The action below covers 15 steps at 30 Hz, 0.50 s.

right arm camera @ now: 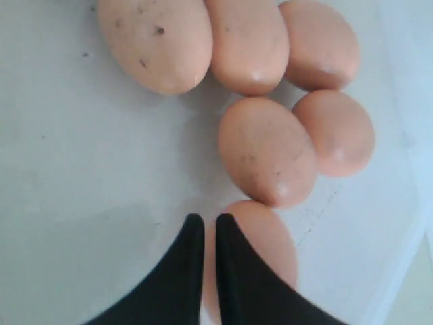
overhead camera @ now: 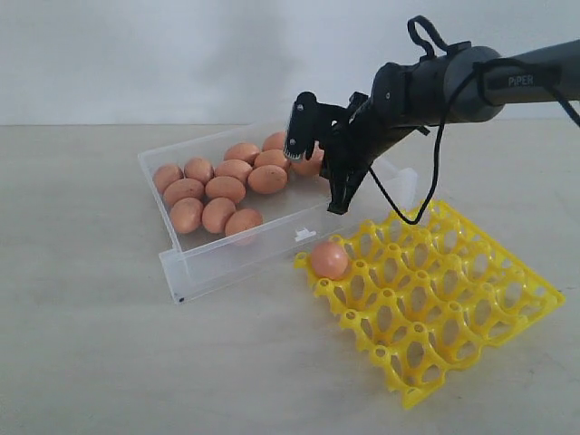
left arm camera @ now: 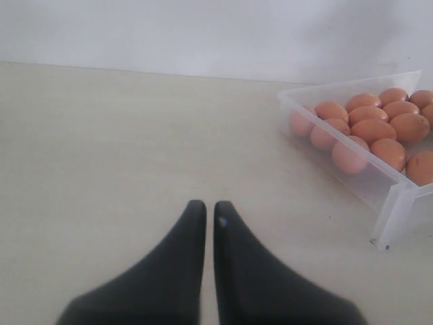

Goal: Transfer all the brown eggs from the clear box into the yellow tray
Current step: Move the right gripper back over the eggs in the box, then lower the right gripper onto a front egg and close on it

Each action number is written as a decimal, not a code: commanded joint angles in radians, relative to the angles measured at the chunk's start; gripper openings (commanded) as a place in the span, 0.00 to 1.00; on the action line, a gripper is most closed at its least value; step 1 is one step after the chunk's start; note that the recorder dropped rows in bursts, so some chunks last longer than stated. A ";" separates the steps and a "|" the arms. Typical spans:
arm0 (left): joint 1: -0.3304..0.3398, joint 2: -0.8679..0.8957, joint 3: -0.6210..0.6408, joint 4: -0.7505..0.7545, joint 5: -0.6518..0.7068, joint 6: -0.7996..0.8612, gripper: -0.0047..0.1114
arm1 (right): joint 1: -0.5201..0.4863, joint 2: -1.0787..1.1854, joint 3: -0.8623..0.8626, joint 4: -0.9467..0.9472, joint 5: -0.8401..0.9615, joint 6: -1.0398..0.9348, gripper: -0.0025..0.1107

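At the left of the exterior view, we see the clear box (overhead camera: 217, 258) resting on the pale table (overhead camera: 91, 344). A dozen or so brown eggs (overhead camera: 225, 188) are clustered in its left and far parts, many of them touching. The left gripper (left arm camera: 210, 206) does not appear in that view. Its wrist camera shows us two dark fingers (left arm camera: 169, 277) drawn nearly together with only a thin slit between them. They grip nothing and sit above bare table, well apart from a corner of the box. Toward the middle, the right gripper (overhead camera: 337, 201) hangs point-down over the right part of the box. Through its wrist camera we see its fingers (right arm camera: 169, 284) closed and empty, directly above one egg (right arm camera: 267, 244), with five more lying just beyond. At the right, just beside the box's front corner, lies the yellow tray (overhead camera: 355, 319). A single brown egg (overhead camera: 329, 260) is seated in its far-left corner cup.
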 commanded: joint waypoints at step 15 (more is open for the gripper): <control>0.003 -0.003 0.003 -0.003 -0.004 -0.001 0.08 | -0.007 -0.111 0.004 0.012 -0.080 0.336 0.10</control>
